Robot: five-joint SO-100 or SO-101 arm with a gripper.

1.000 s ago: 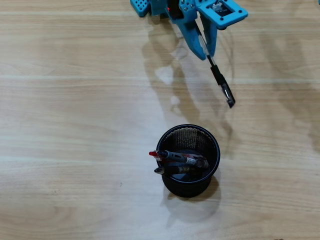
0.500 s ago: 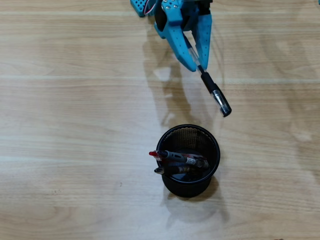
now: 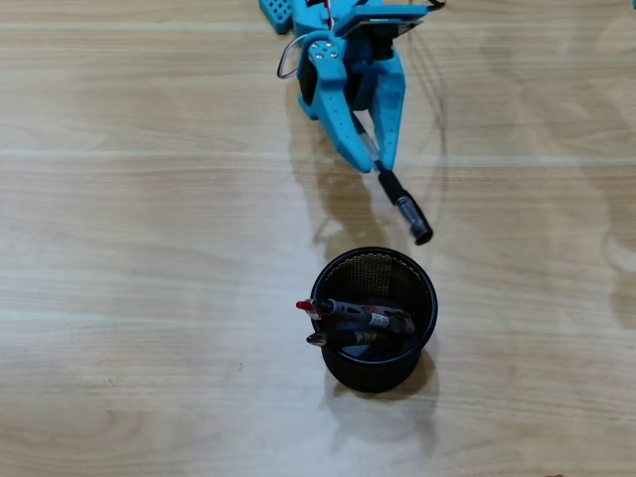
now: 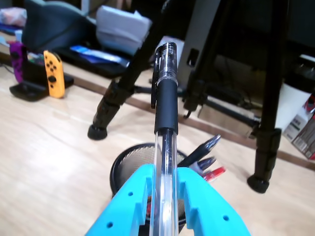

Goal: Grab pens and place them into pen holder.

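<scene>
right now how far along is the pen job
Three pens already lean inside the pen holder; the wrist view shows their tips sticking out. In hand: the gripper is shut on a clear-barrelled pen, held above the table just short of the holder's rim. Left: carry it over the opening and release. No other loose pens show on the table.

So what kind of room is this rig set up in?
Probably a home office or hobby workspace, not a factory: a light wood-grain surface, black tripod legs beside it, and an orange game controller docked in the background. The blue gripper holds a clear-barrelled pen.
</scene>
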